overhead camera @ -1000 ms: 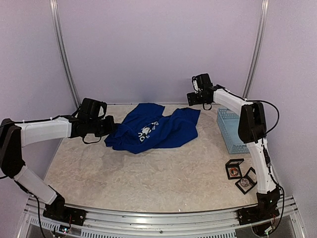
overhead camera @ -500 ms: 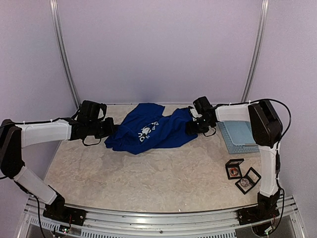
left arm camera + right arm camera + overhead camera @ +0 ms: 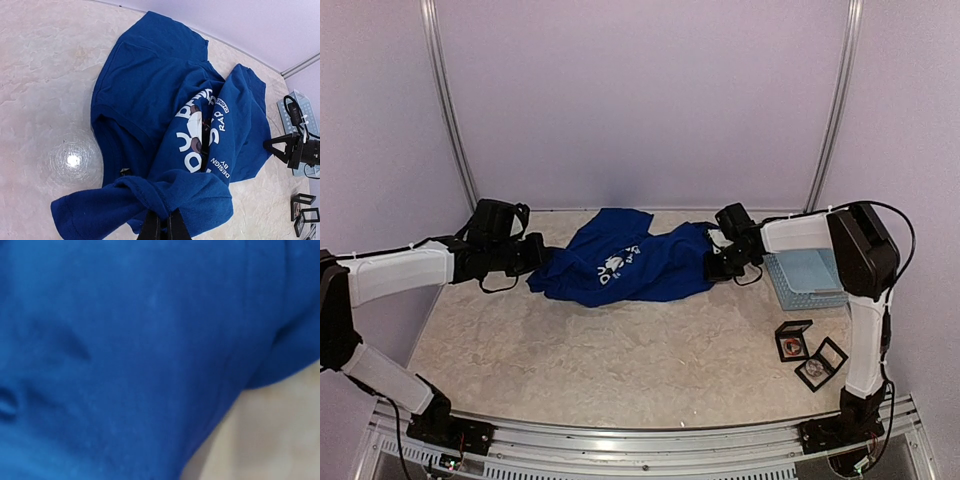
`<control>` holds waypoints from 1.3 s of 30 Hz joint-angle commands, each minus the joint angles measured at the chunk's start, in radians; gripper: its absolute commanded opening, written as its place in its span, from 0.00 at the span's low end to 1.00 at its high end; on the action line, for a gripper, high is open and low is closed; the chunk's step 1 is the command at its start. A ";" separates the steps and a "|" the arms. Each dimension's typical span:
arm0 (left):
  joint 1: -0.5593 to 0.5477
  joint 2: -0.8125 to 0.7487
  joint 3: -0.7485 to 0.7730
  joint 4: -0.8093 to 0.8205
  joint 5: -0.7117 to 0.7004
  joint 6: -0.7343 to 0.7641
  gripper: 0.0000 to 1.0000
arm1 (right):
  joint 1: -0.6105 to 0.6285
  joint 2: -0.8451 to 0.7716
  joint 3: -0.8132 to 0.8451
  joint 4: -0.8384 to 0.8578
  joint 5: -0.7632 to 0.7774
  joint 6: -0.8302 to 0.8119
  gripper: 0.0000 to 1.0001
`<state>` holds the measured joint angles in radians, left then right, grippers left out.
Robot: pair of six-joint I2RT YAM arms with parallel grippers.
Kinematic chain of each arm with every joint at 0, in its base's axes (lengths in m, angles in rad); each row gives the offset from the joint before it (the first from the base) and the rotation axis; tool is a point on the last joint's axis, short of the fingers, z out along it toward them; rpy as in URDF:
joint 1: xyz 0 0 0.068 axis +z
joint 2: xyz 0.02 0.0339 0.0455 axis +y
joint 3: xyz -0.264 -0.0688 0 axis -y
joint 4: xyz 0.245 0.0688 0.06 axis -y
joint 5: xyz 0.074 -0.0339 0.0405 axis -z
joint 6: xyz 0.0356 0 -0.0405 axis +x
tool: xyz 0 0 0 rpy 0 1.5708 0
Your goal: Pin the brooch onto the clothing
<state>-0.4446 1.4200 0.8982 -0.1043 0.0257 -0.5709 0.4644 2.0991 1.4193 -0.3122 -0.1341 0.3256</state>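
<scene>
Right, marbled table (image 3: pixel 620 360) | blue T-shirt (image 3: pixel 650 262) crumpled at far middle, white print folded, "DESIGN BY" readable | light-blue basket (image 3: pixel 810 275) near its right | left gripper (image 3: pixel 162 227) pinching the shirt's left hem | right gripper (image 3: pixel 715 262) at its right edge, grip can't be told | two black cases (image 3: pixel 805 352) nearer, right.

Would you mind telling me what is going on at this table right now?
Both arms are at a crumpled royal-blue T-shirt on the table. The left gripper has pinched a bunched edge on the shirt's left side. The right gripper is at its right edge, but its wrist camera shows only blurred blue cloth, so its grip is unclear. Two small black cases lie open near a light-blue basket, untouched; pinning does not seem to have begun.
</scene>
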 commanded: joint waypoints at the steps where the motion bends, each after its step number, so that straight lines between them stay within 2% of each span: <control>1: -0.013 -0.087 -0.040 -0.063 -0.008 -0.007 0.00 | 0.030 -0.156 -0.068 -0.071 -0.042 -0.007 0.00; 7: -0.136 -0.337 -0.228 -0.211 -0.069 -0.149 0.00 | 0.091 -0.497 -0.309 -0.184 -0.113 0.041 0.00; 10: -0.145 -0.448 -0.271 -0.292 -0.077 -0.214 0.00 | 0.103 -0.618 -0.403 -0.264 -0.167 0.080 0.00; 14: -0.135 -0.512 -0.232 -0.320 -0.081 -0.219 0.00 | 0.104 -0.674 -0.352 -0.343 -0.184 0.083 0.00; 17: -0.099 -0.451 -0.176 -0.281 -0.100 -0.150 0.00 | 0.087 -0.634 -0.272 -0.306 -0.148 0.052 0.00; 20: 0.040 -0.316 -0.112 -0.112 0.007 -0.111 0.00 | 0.020 -0.474 -0.104 -0.174 -0.174 -0.002 0.00; 22: 0.121 -0.213 0.001 -0.014 0.067 -0.116 0.00 | -0.027 -0.323 0.106 -0.136 -0.200 -0.025 0.00; 24: 0.166 -0.072 0.211 -0.022 0.067 -0.092 0.00 | -0.070 -0.171 0.417 -0.152 -0.240 -0.017 0.00; 26: 0.184 0.040 0.520 -0.077 0.076 -0.053 0.00 | -0.102 -0.055 0.736 -0.138 -0.264 0.012 0.00; 28: 0.184 0.120 0.760 -0.129 0.032 -0.002 0.00 | -0.111 0.000 0.941 -0.023 -0.258 0.035 0.00; 29: 0.184 0.142 0.860 -0.147 0.001 0.023 0.00 | -0.111 -0.004 0.978 0.067 -0.263 0.053 0.00; 31: 0.188 0.157 0.981 -0.173 -0.049 0.075 0.00 | -0.110 -0.046 0.938 0.254 -0.287 0.087 0.00; 34: 0.198 0.111 0.987 -0.189 -0.084 0.128 0.00 | -0.110 -0.126 0.837 0.350 -0.265 0.087 0.00; 36: 0.191 0.067 0.915 -0.219 -0.076 0.147 0.00 | -0.110 -0.186 0.728 0.327 -0.269 0.063 0.00; 39: 0.159 -0.047 0.701 -0.275 -0.074 0.131 0.00 | -0.104 -0.306 0.461 0.294 -0.300 0.060 0.00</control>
<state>-0.2592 1.4502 1.8061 -0.2581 -0.0288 -0.4835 0.3470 1.8915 2.1284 -0.0364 -0.3939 0.3862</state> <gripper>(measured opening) 0.012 0.006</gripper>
